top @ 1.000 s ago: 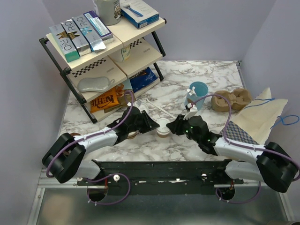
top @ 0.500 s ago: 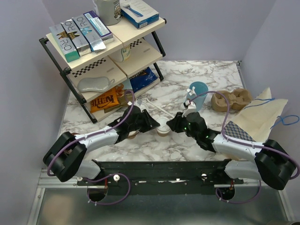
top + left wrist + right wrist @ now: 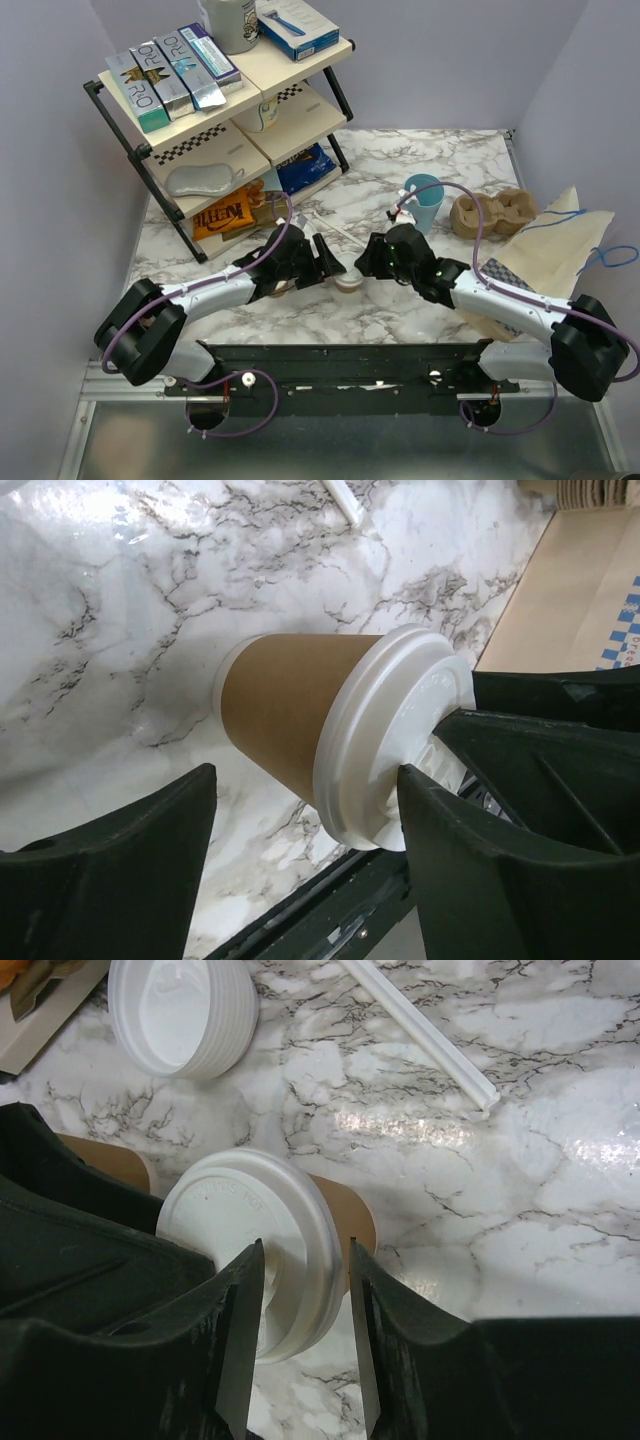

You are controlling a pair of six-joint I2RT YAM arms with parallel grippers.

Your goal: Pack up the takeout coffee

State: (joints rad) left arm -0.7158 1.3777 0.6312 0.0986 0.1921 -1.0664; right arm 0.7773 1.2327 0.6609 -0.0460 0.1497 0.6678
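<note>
Bracketing the takeout coffee (image 3: 285, 715) from both sides on the bench (image 3: 150, 610).

Keeps the left pincer (image 3: 300, 780) spread wide around the paper wall without touching, probably lining up a low grip; holds the right pincer (image 3: 305, 1250) at a slim gap just over the white lid (image 3: 235, 1220), seemingly to steady or seat it, contact unclear. Leaves the cup between both pincers' tips.

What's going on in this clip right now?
Both arms reach to the lidded takeout coffee, standing on the marble table. The left hand is open, its fingers spread wide toward the cup. The right hand sits at the white lid; whether it grips is unclear. The coffee is not yet packed.
</note>
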